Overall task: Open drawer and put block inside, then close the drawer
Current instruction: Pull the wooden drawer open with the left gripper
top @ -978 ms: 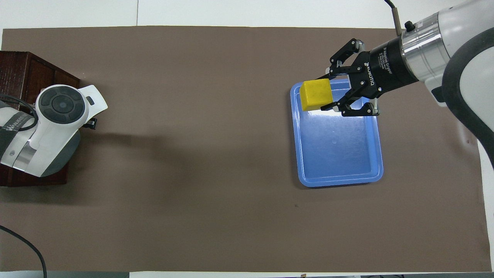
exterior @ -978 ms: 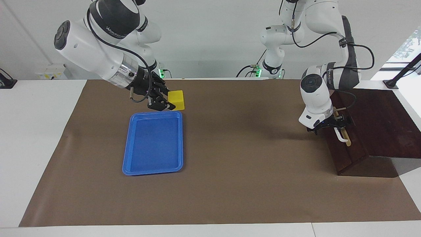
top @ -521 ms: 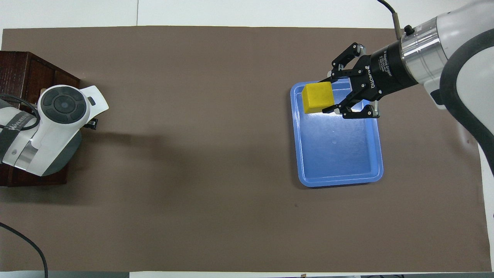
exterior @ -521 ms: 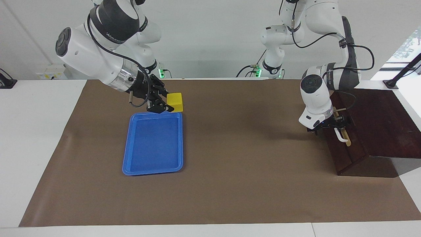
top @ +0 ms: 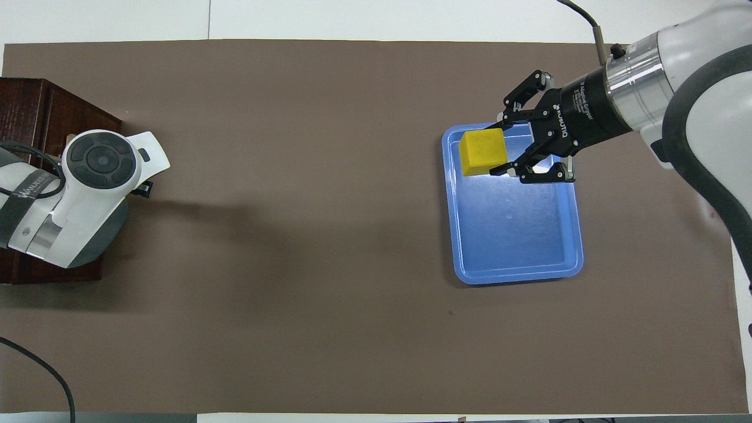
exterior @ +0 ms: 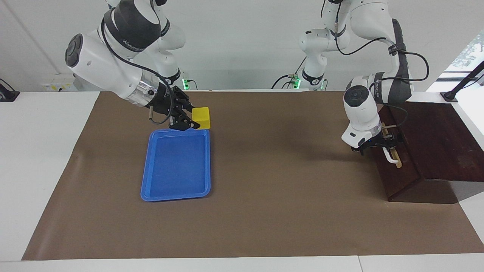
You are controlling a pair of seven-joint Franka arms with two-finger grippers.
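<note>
Brown paper covered your table as the right gripper (exterior: 191, 120) held the yellow block (exterior: 201, 117) over the blue tray's (exterior: 176, 194) edge and the left gripper (exterior: 382, 144), fingers spread, reached the closed drawer's (exterior: 397, 166) white handle (exterior: 389, 155), next to be clasped and pulled.

My arms are glossy white with dark grey bands at the joints, and thin black cables loop along them. My right hand (exterior: 191, 120) is black linkwork behind a silver wrist ring; my left hand (exterior: 378, 144) is small and black.
</note>
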